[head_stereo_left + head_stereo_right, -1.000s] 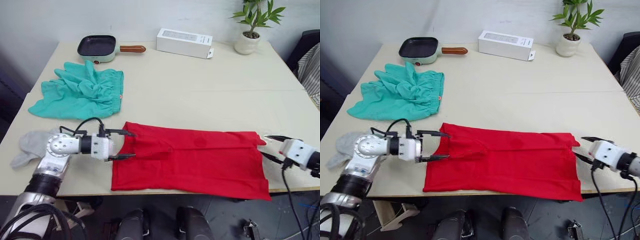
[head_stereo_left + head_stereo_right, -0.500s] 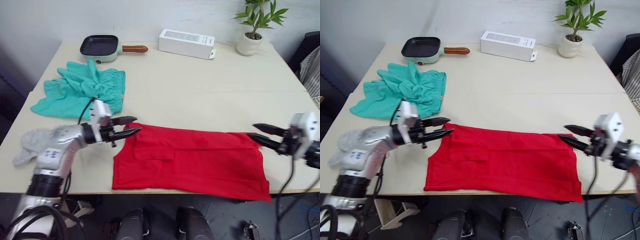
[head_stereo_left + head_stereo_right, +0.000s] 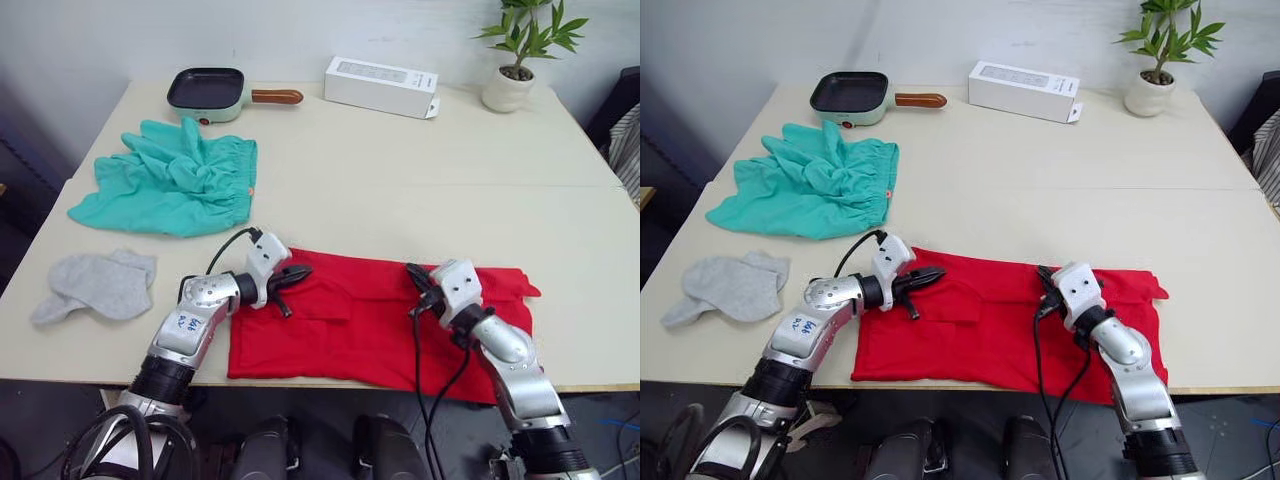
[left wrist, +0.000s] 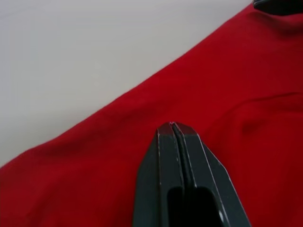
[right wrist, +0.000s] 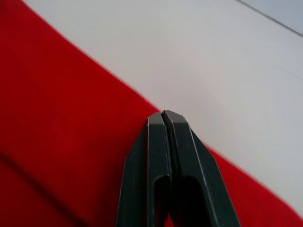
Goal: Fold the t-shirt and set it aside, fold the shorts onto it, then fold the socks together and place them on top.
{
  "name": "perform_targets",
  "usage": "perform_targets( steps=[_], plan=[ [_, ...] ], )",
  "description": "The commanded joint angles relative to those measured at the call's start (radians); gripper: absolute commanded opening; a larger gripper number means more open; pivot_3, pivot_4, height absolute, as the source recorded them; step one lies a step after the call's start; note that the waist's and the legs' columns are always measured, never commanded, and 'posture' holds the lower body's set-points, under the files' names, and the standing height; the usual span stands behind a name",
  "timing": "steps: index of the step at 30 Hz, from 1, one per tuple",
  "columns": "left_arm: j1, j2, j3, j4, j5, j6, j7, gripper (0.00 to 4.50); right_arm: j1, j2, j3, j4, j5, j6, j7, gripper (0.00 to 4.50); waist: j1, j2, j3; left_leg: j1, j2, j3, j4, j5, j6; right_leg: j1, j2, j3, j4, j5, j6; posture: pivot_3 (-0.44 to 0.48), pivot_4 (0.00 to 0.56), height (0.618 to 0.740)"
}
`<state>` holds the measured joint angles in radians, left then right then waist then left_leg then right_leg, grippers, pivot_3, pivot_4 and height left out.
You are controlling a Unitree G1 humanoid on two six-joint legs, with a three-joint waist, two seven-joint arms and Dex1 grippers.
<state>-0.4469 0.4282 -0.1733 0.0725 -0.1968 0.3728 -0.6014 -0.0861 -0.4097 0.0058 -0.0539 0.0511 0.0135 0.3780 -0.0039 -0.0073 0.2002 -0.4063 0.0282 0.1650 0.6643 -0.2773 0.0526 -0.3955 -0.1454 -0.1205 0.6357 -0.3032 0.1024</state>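
Note:
The red t-shirt lies flat along the table's front edge. My left gripper is shut, its tips low over the shirt's left part near the far hem. My right gripper is also shut, its tips at the shirt's far edge, right of the middle. In the wrist views both pairs of fingers are pressed together with no cloth seen between them. The teal shorts lie crumpled at the back left. Near the left edge of the table rest the grey socks.
A green pan with a wooden handle, a white box and a potted plant stand along the table's far edge. Bare tabletop stretches between them and the t-shirt.
Both grippers have come in from the t-shirt's two ends to points over it, and both went from open to shut. The t-shirt lies as before; the camera has shifted.

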Motion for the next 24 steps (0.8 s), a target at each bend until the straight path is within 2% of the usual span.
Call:
perform_targets(
  steps=[1, 4, 8, 13, 16, 20, 24],
  plan=[
    [0.010, 0.014, 0.058, 0.060, 0.072, -0.058, 0.094, 0.01, 0.031, -0.024, -0.123, 0.037, 0.009, -0.018, -0.059, 0.00, 0.000, 0.000, 0.000, 0.000, 0.000, 0.000, 0.000, 0.000, 0.000, 0.000, 0.000, 0.000, 0.000, 0.000, 0.000, 0.000, 0.150, 0.740],
    [-0.011, 0.002, 0.109, 0.142, 0.082, -0.122, 0.147, 0.01, 0.031, -0.033, -0.206, 0.103, 0.029, -0.011, -0.097, 0.00, -0.002, -0.001, -0.001, 0.002, 0.001, 0.000, 0.000, 0.000, 0.000, 0.001, 0.000, 0.000, 0.000, 0.000, 0.000, 0.000, 0.150, 0.740],
    [-0.043, -0.002, 0.144, 0.250, 0.077, -0.235, 0.123, 0.01, 0.005, -0.044, -0.306, 0.182, 0.054, -0.006, -0.140, 0.00, -0.003, -0.001, -0.002, 0.002, 0.001, 0.000, -0.001, 0.000, 0.000, 0.001, 0.000, 0.000, 0.001, 0.000, 0.000, 0.000, 0.150, 0.740],
    [-0.060, 0.005, 0.172, 0.295, 0.038, -0.331, 0.036, 0.01, -0.018, -0.057, -0.371, 0.225, 0.088, -0.011, -0.145, 0.00, -0.004, -0.001, -0.002, 0.002, 0.001, 0.000, -0.001, 0.000, 0.000, 0.001, 0.000, 0.000, 0.000, 0.000, 0.000, 0.000, 0.150, 0.740],
    [-0.070, 0.006, 0.209, 0.264, -0.035, -0.355, -0.056, 0.01, -0.047, -0.025, -0.430, 0.184, 0.217, -0.022, -0.108, 0.00, -0.008, -0.001, -0.002, 0.001, 0.001, 0.001, -0.001, 0.000, 0.000, 0.000, 0.000, 0.000, 0.000, 0.000, 0.000, 0.000, 0.150, 0.740],
    [-0.065, 0.006, 0.190, 0.150, -0.120, -0.296, -0.200, 0.01, -0.033, 0.001, -0.374, 0.042, 0.344, 0.006, 0.036, 0.00, -0.018, -0.001, -0.002, 0.001, 0.001, 0.000, -0.001, 0.000, 0.000, 0.000, 0.000, 0.000, 0.000, 0.000, 0.000, 0.000, 0.150, 0.740],
    [-0.048, -0.010, 0.134, 0.061, -0.103, -0.243, -0.227, 0.01, 0.003, 0.026, -0.248, -0.081, 0.311, 0.073, 0.051, 0.00, -0.023, -0.001, -0.002, 0.001, 0.001, 0.000, -0.002, 0.000, 0.000, 0.000, 0.000, 0.000, 0.001, 0.000, 0.000, 0.000, 0.150, 0.740]
  ],
)
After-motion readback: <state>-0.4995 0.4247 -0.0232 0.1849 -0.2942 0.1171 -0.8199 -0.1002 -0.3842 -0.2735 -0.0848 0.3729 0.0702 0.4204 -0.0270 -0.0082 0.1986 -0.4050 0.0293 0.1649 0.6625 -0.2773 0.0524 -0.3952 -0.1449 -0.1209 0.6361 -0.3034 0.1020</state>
